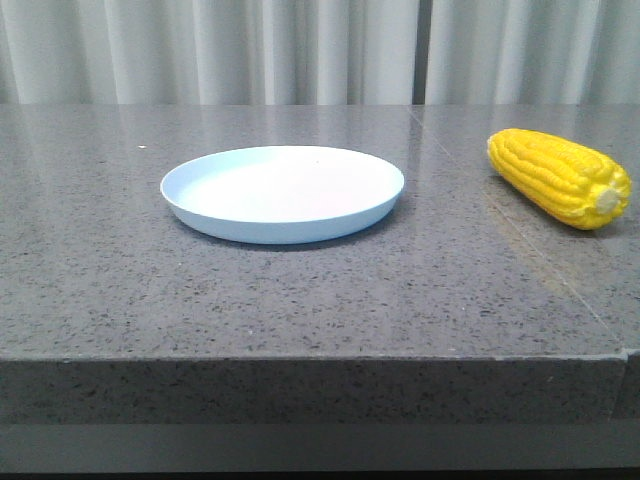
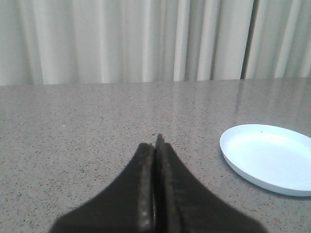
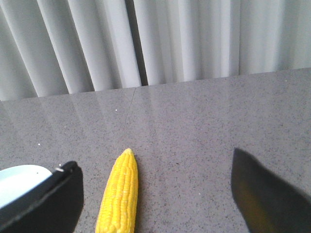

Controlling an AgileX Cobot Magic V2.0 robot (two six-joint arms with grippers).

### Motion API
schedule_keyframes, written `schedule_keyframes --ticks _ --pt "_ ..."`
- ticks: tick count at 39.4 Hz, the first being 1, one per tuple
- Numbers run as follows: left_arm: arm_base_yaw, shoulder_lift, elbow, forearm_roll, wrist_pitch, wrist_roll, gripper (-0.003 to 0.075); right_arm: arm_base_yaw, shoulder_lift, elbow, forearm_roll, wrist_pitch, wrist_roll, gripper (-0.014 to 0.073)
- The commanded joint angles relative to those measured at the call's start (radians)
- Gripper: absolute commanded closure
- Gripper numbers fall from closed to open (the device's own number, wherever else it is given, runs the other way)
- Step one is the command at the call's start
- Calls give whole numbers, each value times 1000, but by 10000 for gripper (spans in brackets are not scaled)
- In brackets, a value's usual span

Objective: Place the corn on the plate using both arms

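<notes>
The yellow corn lies on the grey stone table at the right, pale cut end toward the front. The pale blue plate sits empty mid-table, left of the corn. Neither gripper shows in the front view. In the right wrist view my right gripper is open, its black fingers wide apart, with the corn lying between them, nearer one finger, not touched. A sliver of the plate shows behind that finger. In the left wrist view my left gripper is shut and empty above the table, the plate off to one side.
The grey speckled table has its front edge close to the camera. A seam in the stone runs near the corn. Pale pleated curtains hang behind the table's far edge.
</notes>
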Motion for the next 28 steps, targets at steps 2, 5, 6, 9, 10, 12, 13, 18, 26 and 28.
schedule_keyframes --ticks 2,5,6,9,10,12,13,18,26,28 --pt "-6 11 -25 -4 -83 -2 741 -6 51 -52 3 -40 -10 -47" --pt "-6 11 -25 -4 -83 -2 741 -6 125 -99 3 29 -10 -47" --pt "-6 11 -25 -4 -83 -2 741 -6 147 -116 3 51 -10 -47" --pt "-6 11 -25 -4 -83 -2 741 -6 248 -180 3 143 -10 -47" --pt "-6 11 -25 -4 -83 -2 741 -6 274 -203 3 165 -10 -47" --pt "-6 11 -25 -4 -83 -2 741 -6 342 -251 3 215 -10 -47" --pt "-6 11 -25 -4 -83 -2 741 -6 366 -268 3 236 -10 -47" --pt "-6 11 -25 -4 -83 -2 741 17 521 -356 10 280 -10 -47" --pt "-6 11 -25 -4 -83 -2 741 113 743 -479 17 324 -10 -47" --pt "-6 11 -25 -4 -83 -2 741 136 803 -511 29 331 -10 -47"
